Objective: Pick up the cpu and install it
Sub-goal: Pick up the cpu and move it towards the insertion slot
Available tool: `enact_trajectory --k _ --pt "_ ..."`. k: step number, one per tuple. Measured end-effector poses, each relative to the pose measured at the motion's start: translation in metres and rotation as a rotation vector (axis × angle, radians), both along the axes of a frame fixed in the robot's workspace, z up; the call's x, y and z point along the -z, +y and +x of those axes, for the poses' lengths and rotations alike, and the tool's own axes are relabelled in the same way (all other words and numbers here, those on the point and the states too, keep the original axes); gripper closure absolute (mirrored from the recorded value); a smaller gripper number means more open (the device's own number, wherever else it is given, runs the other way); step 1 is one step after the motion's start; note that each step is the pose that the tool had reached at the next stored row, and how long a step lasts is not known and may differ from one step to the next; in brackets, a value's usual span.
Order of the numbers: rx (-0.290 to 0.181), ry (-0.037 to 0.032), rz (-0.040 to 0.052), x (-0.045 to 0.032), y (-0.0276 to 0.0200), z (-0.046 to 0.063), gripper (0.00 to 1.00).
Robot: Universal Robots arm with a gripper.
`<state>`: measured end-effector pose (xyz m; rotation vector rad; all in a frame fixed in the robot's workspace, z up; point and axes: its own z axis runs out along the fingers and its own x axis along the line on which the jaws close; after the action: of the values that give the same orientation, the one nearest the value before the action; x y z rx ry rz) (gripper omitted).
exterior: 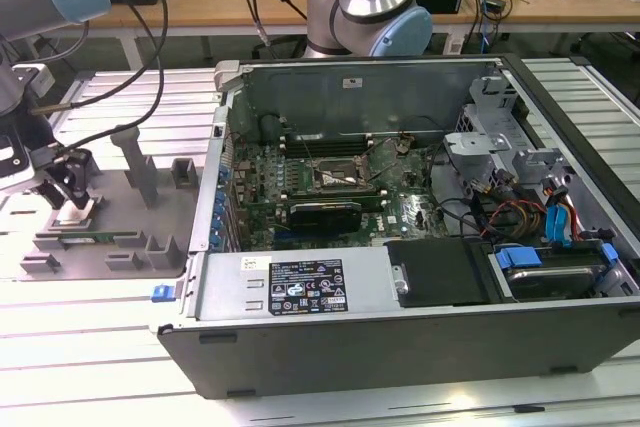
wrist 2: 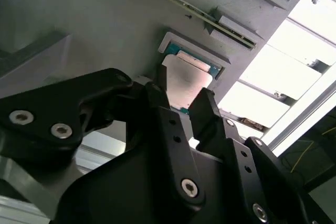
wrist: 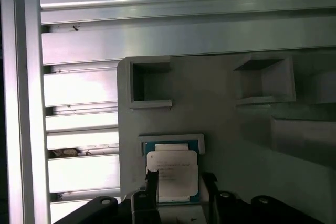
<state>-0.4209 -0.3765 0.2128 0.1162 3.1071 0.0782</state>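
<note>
Slatted aluminium tabletop (exterior: pixel 80 332) here, grey fixture tray (exterior: pixel 178 215) sitting at the frame's left, open PC case (exterior: pixel 450 339) across middle and right.

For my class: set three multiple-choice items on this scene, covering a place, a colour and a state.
1. The cpu lies: A in a tray recess; B in the case socket; C on the floor.
2. The tray is: A red; B grey; C yellow.
3. The hand is: A shut on a cable; B shut on a screw; C open, astride the cpu.
Answers: A, it sits framed in the tray; B, its surface is plain grey; C, the cpu shows in the hand's open gap.
</note>
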Motion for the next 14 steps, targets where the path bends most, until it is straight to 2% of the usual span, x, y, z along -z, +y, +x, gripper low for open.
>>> enact_trajectory --k 1,2,3,5,6,9,14 --pt "0.0 0.0 0.0 0.0 0.0 0.0 0.52" --pt "0.0 0.0 0.0 0.0 0.0 0.0 0.52" --pt "0.0 0.0 0.0 0.0 0.0 0.0 0.45" --pt "0.0 -0.0013 0.0001 0.0003 -0.0001 -0.0001 0.45" --pt "0.0 -0.0098 0.0011 0.0007 -0.0002 -0.0002 0.45" --pt "0.0 -0.0284 0.0019 0.0024 -0.0001 -0.0016 0.45" --pt "-0.001 -0.0288 0.0019 0.0048 -0.0001 -0.006 0.45"
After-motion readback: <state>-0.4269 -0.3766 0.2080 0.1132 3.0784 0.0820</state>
